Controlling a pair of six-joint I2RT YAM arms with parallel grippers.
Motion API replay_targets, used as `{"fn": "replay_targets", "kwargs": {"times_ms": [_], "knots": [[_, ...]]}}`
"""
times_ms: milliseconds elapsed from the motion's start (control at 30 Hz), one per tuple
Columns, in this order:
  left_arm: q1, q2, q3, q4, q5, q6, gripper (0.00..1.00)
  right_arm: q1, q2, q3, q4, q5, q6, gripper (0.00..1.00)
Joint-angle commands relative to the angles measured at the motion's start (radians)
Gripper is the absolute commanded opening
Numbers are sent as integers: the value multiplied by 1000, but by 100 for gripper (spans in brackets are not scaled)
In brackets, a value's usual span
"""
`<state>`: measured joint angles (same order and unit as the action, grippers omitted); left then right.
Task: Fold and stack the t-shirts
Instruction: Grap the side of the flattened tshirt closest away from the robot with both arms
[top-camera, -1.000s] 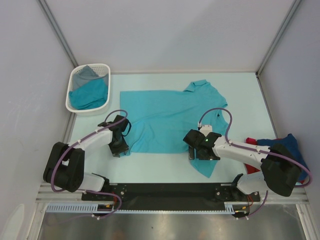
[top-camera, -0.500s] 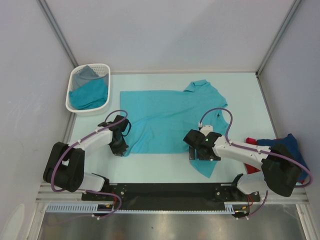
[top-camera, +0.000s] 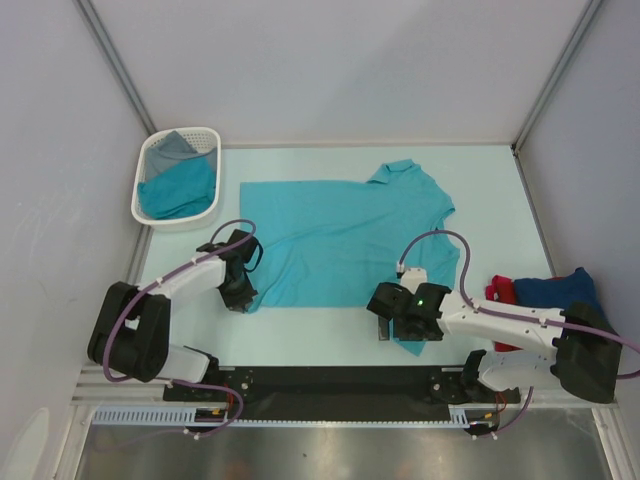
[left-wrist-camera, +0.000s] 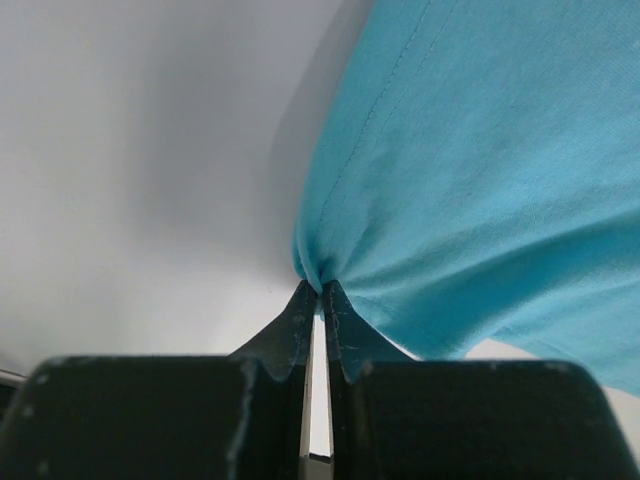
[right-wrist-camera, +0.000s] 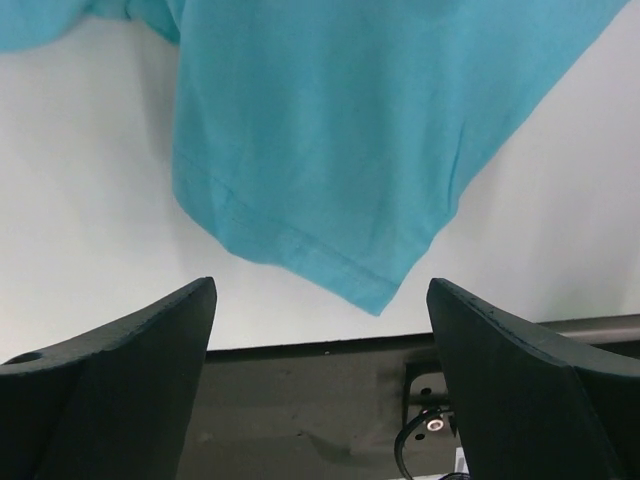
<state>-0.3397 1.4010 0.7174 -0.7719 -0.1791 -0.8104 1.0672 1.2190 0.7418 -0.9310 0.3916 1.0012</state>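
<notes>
Teal t-shirt (top-camera: 340, 235) flat, no fold yet.
Left gripper (left-wrist-camera: 320, 292) pinched on its hem corner; right gripper (right-wrist-camera: 318, 300) wide over near sleeve. Basket (top-camera: 143, 213) shirts waiting; navy one stacked on red.

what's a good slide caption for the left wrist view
Left gripper shut on a bunched corner of the teal t-shirt.

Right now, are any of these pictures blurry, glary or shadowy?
Overhead view: even, soft light, no glare, the teal shirt crisp. Left wrist view: stitching sharp, the left fingers dark, a soft shadow on the table beside the cloth. Right wrist view: the hem sharp, the right fingers dark, soft-edged.
</notes>
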Motion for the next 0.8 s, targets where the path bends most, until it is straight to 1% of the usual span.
{"fn": "replay_targets", "kwargs": {"times_ms": [0, 100, 200, 300, 367, 500, 667, 767], "knots": [[4, 13, 19, -1, -2, 10, 7, 16, -4, -18, -34, -13, 82, 91], [4, 13, 24, -1, 1, 14, 7, 16, -10, -41, -23, -25, 108, 86], [4, 12, 24, -1, 3, 16, 7, 11, -18, -73, -25, -33, 132, 75], [4, 13, 22, 2, 6, 16, 6, -7, -16, -91, -12, -34, 146, 69], [2, 12, 22, 3, 9, 19, 6, -24, -12, -91, 1, -36, 145, 69], [2, 9, 22, 3, 12, 20, 6, -36, 14, -55, 27, -22, 125, 71], [2, 1, 19, 2, 12, 22, 6, -4, 36, 22, 34, 33, 94, 72], [2, 1, 14, 5, 13, 19, 6, 5, 66, 44, 46, 38, 80, 72]]}}
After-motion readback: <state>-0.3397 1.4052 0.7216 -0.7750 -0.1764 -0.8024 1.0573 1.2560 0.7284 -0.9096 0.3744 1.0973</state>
